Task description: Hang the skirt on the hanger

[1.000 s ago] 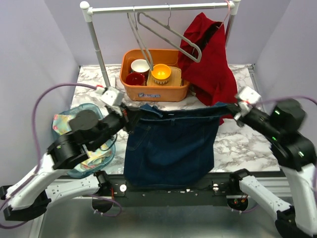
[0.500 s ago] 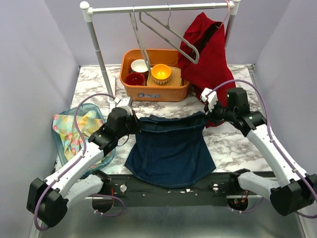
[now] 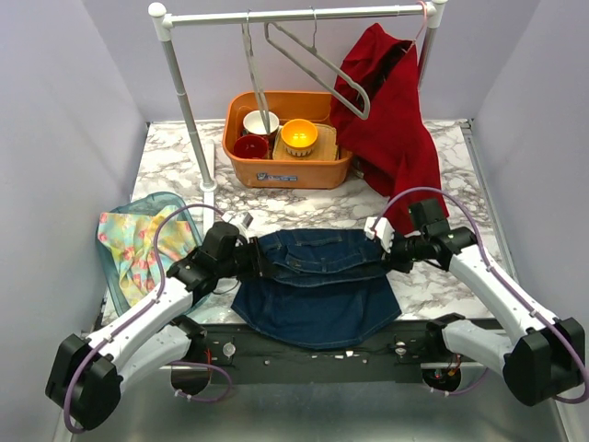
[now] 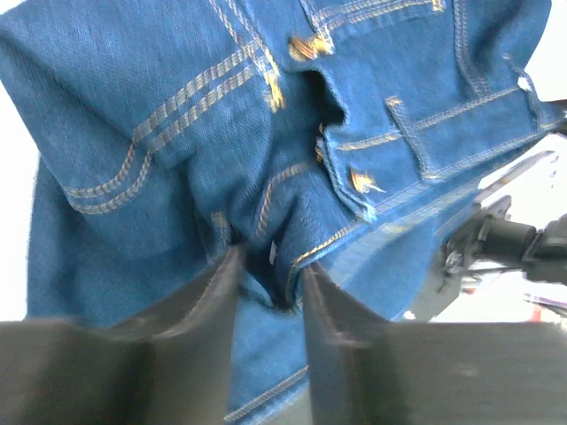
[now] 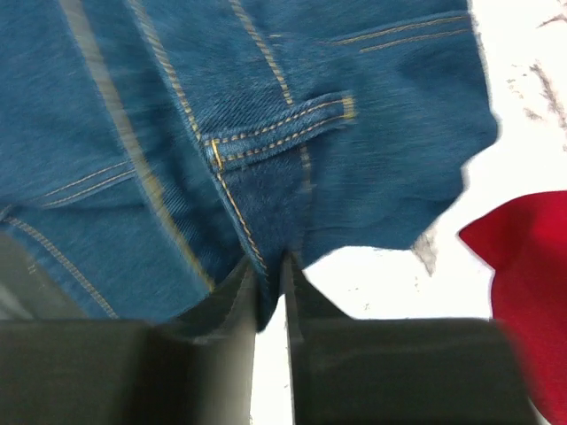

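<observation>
**Operator:** Report the layout, largest item first.

**Technician:** The marble table (image 3: 442, 166) carries everything. A white rail (image 3: 294, 15) spans its 12 o'clock edge. The skirt (image 3: 317, 285), blue denim, lies flat at 6 o'clock with its waistband folded over, well apart from the rail. A red garment (image 3: 396, 120) hangs at 1 o'clock. An orange basket (image 3: 290, 170) holding bowls sits at 12 o'clock, and a teal basket (image 3: 115, 276) with a patterned cloth sits at 9 o'clock. The hanger (image 3: 317, 69) hangs tilted on the rail, bare.

**Operator:** State of each hand?

**Technician:** The left hand (image 4: 270, 266) is at the skirt's 9 o'clock corner. Its fingers (image 4: 177, 310) stand apart, with a denim fold loose in the gap. The right hand (image 5: 270, 266) is at the 3 o'clock corner, fingers nearly together at the denim edge. I cannot tell whether it pinches the cloth.
</observation>
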`<action>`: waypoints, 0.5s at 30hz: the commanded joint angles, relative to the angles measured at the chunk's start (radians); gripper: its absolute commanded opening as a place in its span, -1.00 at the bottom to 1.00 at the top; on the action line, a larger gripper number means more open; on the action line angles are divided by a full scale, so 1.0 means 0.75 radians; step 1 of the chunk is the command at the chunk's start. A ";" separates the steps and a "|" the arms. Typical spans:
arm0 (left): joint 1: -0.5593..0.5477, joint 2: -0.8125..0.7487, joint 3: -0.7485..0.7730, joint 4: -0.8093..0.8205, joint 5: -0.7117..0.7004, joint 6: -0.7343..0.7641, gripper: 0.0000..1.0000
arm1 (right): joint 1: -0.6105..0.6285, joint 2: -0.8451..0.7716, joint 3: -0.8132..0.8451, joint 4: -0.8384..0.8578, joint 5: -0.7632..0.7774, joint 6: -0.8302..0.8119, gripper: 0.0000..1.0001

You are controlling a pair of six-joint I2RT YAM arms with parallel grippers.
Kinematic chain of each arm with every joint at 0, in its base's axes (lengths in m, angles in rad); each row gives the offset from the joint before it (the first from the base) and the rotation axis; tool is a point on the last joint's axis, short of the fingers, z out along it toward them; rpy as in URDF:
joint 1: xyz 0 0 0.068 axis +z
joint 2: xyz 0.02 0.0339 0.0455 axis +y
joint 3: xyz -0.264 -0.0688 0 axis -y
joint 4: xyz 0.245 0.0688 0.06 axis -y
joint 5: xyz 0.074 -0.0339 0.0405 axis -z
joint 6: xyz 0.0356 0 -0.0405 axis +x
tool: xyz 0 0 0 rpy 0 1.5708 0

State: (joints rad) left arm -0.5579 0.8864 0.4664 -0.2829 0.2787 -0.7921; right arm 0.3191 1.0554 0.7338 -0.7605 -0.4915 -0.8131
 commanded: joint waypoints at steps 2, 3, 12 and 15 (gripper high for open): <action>-0.003 -0.144 0.143 -0.205 0.101 0.080 0.08 | -0.008 -0.029 0.099 -0.196 -0.103 -0.084 -0.22; -0.003 -0.169 0.169 -0.258 0.101 0.121 0.17 | -0.006 -0.039 0.116 -0.215 -0.110 -0.088 -0.17; -0.001 -0.302 0.409 -0.358 -0.016 0.450 0.50 | -0.006 -0.137 0.443 -0.367 -0.173 -0.002 0.15; -0.001 -0.308 0.385 -0.253 -0.079 0.579 0.53 | -0.006 -0.109 0.643 -0.340 -0.212 0.133 0.21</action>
State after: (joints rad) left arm -0.5579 0.6590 0.7654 -0.5148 0.2947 -0.5362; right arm 0.3187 0.9676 1.0340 -0.9966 -0.5808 -0.8310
